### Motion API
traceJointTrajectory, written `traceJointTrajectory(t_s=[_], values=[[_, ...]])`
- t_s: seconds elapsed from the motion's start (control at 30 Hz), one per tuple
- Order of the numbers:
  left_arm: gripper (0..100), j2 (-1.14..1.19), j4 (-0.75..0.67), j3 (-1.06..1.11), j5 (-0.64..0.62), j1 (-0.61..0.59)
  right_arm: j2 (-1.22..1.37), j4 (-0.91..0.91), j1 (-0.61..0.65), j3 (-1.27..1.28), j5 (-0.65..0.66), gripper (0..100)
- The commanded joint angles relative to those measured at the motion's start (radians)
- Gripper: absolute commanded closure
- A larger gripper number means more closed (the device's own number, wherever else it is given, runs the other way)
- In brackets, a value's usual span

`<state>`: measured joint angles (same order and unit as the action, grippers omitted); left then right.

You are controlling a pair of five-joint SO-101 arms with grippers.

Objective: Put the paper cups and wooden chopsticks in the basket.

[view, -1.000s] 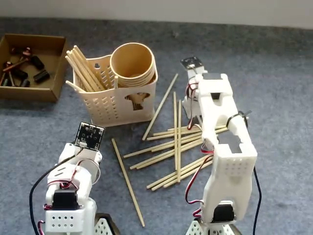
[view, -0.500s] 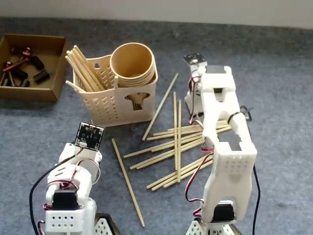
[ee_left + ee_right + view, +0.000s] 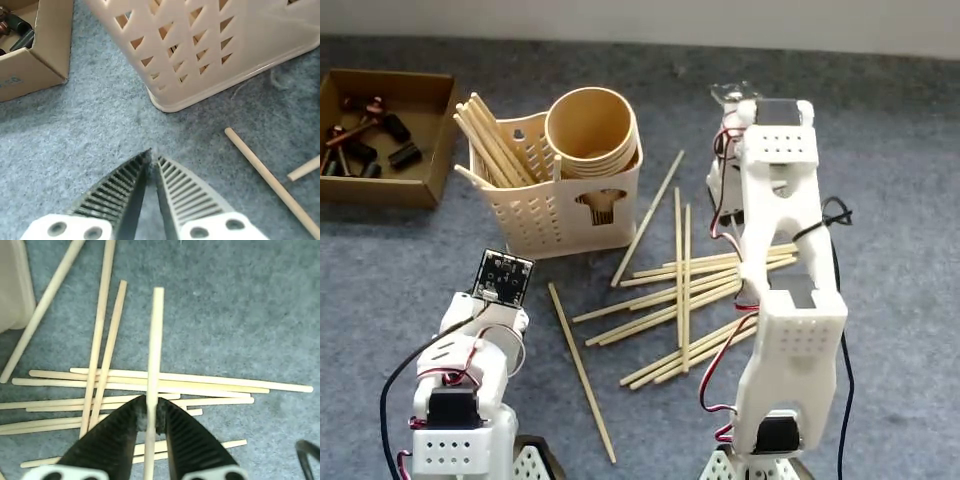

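The right gripper [image 3: 151, 411] is pinched narrow on a single wooden chopstick [image 3: 156, 340], which runs out straight from between its jaws and crosses over the loose chopsticks [image 3: 165, 382] scattered on the grey carpet [image 3: 900, 180]. In the high view that scatter [image 3: 670, 300] lies beside the outstretched right arm [image 3: 785, 250], most sticks fanned crosswise and a few lying lengthwise over them; another slants away from the basket's corner, and one stray chopstick [image 3: 580, 370] lies apart between the two arms. The left gripper [image 3: 151, 159] hangs low over bare carpet, its ribbed jaws drawn together with only a sliver between them and nothing held, near a corner of the basket [image 3: 210, 55]. The cream slotted basket [image 3: 560, 215] stands upright, holding a nested stack of paper cups [image 3: 592, 130] on one side and a leaning bundle of chopsticks [image 3: 490, 140] on the other. A cardboard box [image 3: 380, 190] of small dark parts sits just to the left of it.
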<state>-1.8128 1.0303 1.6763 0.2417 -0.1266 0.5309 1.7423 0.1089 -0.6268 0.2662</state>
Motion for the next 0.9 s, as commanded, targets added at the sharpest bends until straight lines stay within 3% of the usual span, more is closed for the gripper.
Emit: traceJointTrajectory(t_s=[0.0, 0.4, 0.73, 0.87], values=[[99, -0.01, -0.025, 0.01, 0.006, -0.004, -0.137, 0.021, -0.004, 0.041, -0.012, 99.5], [99, -0.01, -0.025, 0.01, 0.006, -0.004, -0.599, -0.019, 0.05, 0.421, -0.02, 99.5], [99, -0.01, -0.025, 0.01, 0.006, -0.004, -0.891, -0.047, 0.088, 0.504, -0.331, 99.5], [99, -0.01, -0.025, 0.01, 0.006, -0.004, -0.974, -0.047, 0.142, 0.506, -0.4, 99.5]])
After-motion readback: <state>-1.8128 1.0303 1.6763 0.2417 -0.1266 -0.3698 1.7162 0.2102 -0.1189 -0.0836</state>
